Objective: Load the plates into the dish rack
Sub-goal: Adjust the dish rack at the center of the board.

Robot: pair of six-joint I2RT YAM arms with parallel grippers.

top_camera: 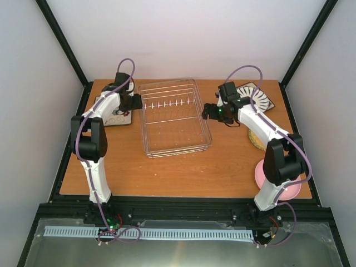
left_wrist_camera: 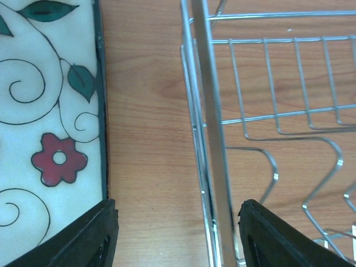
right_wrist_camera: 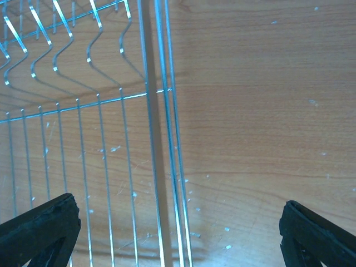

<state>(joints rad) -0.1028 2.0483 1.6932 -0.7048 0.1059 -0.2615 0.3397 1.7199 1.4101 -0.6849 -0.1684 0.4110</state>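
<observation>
Loading is barely beginning: the left gripper [left_wrist_camera: 179,222], half open, and the right gripper [right_wrist_camera: 178,222], wide open, are hovering empty astride the dish rack [left_wrist_camera: 208,83] walls, so those walls probably need pinching next.

2 slim white-shelled arms, the left arm [top_camera: 95,167] and the right arm [top_camera: 267,129], carry bulky black joint housings. A thin purple cable [top_camera: 245,67] loops along each. Matte black wedge-shaped fingers [left_wrist_camera: 92,239] tip both wrists; a small green light [top_camera: 221,112] glows on the right one
</observation>
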